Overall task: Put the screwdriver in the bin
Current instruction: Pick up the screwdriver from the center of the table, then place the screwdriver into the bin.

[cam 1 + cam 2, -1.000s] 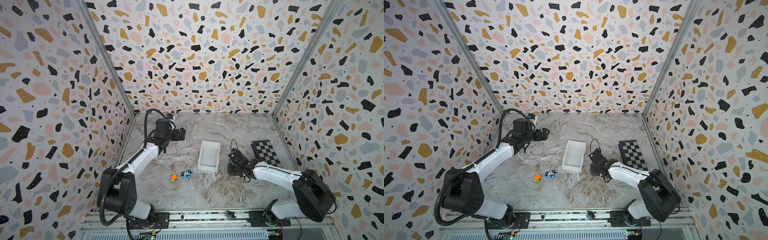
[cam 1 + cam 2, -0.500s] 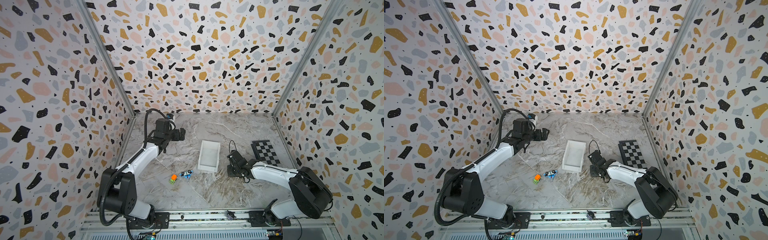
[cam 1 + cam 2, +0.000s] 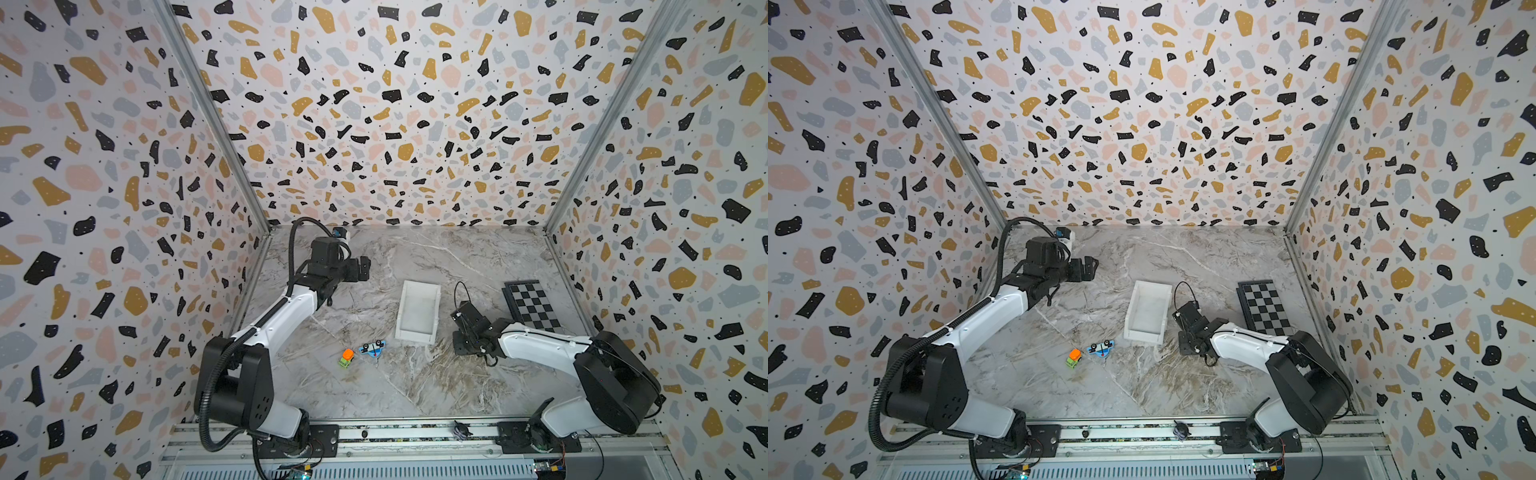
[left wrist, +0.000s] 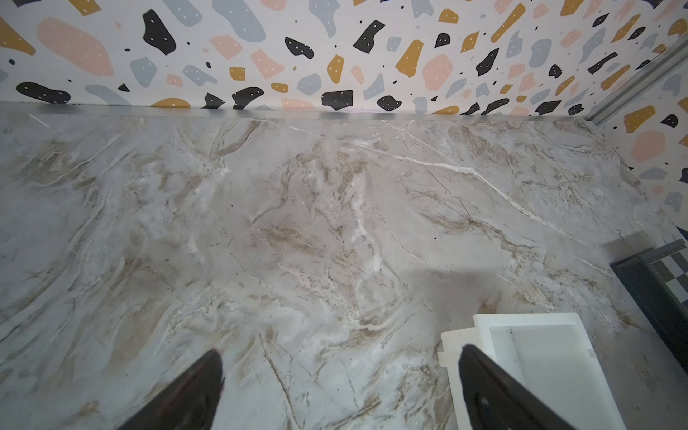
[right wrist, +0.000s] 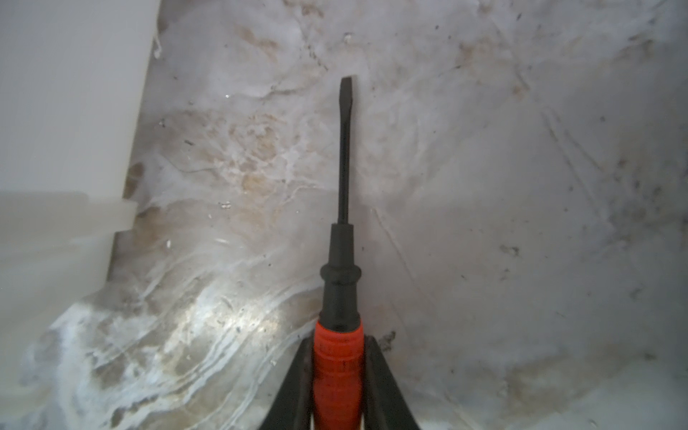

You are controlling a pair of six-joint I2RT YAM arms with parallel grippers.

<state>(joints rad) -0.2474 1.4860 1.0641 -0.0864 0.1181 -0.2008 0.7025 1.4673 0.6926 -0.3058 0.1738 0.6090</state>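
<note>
The screwdriver (image 5: pixel 340 283) has a red-orange handle and a thin black shaft, and its tip points away over the marble floor. My right gripper (image 5: pixel 338 340) is shut on the handle, one black finger on each side. In both top views the right gripper (image 3: pixel 465 343) is low over the floor just right of the bin's near end and hides the screwdriver. The bin (image 3: pixel 419 286) is a shallow white tray with nothing in it, and its wall (image 5: pixel 67 111) shows beside the screwdriver. My left gripper (image 3: pixel 363 266) hovers open at the back left, holding nothing (image 4: pixel 340 353).
An orange-and-green toy car (image 3: pixel 346 358) and a small blue toy (image 3: pixel 372 347) lie left of the bin's near end. A black-and-white chequered board (image 3: pixel 532 307) lies by the right wall. Patterned walls close in three sides.
The right gripper's jaws have closed in on the screwdriver's handle while the arm barely shifted. The left arm has not moved.
</note>
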